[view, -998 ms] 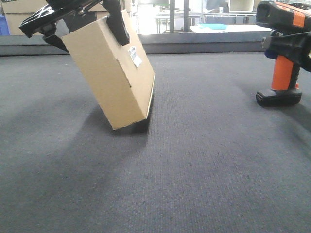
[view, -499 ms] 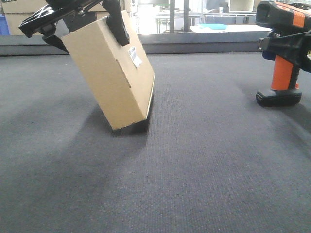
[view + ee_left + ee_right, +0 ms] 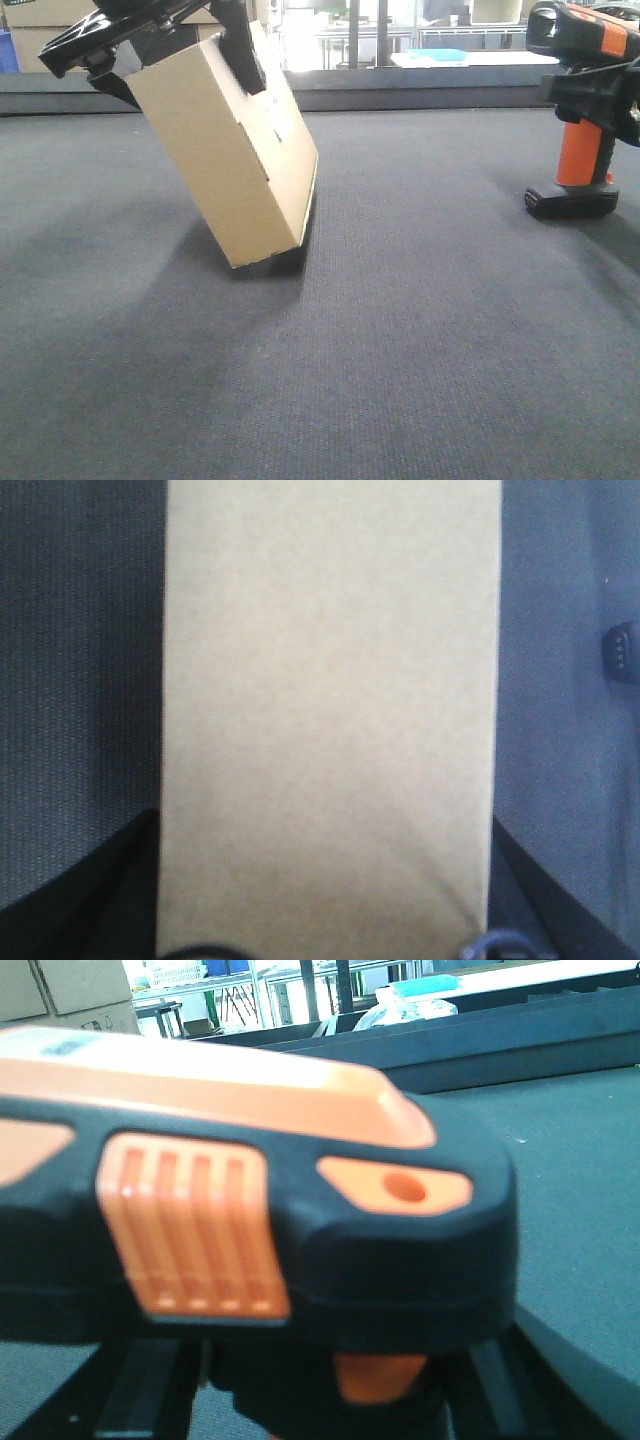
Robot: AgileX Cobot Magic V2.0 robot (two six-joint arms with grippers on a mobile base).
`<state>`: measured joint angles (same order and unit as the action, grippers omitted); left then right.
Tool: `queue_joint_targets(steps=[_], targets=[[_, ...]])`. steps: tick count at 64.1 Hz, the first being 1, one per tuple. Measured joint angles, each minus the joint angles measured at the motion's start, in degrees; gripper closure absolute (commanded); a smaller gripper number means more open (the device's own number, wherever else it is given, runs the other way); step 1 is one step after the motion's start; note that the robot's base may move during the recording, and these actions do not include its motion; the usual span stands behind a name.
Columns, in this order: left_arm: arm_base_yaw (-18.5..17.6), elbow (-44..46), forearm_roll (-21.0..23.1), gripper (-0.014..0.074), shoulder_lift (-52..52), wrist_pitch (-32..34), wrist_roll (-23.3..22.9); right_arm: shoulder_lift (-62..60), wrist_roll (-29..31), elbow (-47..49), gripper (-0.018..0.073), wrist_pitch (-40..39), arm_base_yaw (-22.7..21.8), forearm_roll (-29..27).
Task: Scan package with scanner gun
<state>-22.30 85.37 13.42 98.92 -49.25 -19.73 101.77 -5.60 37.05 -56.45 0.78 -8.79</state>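
The package (image 3: 235, 170), a plain brown cardboard box, hangs tilted at the left, its lower corner at or just above the grey carpet (image 3: 400, 330). A faint white label (image 3: 278, 120) shows on its right face. My left gripper (image 3: 180, 70) is shut on the box's upper end, one black finger on each broad face. In the left wrist view the package (image 3: 330, 680) fills the middle between my left gripper's (image 3: 325, 905) dark fingers. The scanner gun (image 3: 582, 150) stands upright at the far right, and my right gripper (image 3: 597, 95) is shut on its handle just under the head. Its black and orange head (image 3: 300, 1210) fills the right wrist view above my right gripper (image 3: 330, 1395).
A raised dark ledge (image 3: 430, 92) runs along the carpet's far edge. Bigger cardboard boxes (image 3: 40, 20) stand behind it at the left, and a blue item (image 3: 440, 55) lies on a far table. The scanner's dark base stands on the carpet right of the package.
My right gripper has shifted in on the scanner's handle, and the scanner has edged slightly left. The package has hardly moved; its label now looks fainter.
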Motion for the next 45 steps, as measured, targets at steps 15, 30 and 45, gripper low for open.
queue_joint_targets(steps=[15,30,45], targets=[[0.0,0.0,2.1,0.0708,0.0,-1.2,0.0,-3.7,7.5,0.0,0.0712,5.9,0.0,-0.4],[0.0,0.0,4.4,0.0708,0.0,-1.7,-0.7,-11.0,24.8,0.0,0.0712,11.6,0.0,-3.3],[0.0,0.0,4.7,0.0708,0.0,-1.4,-1.2,-12.7,31.2,0.0,0.0712,14.8,0.0,-4.5]])
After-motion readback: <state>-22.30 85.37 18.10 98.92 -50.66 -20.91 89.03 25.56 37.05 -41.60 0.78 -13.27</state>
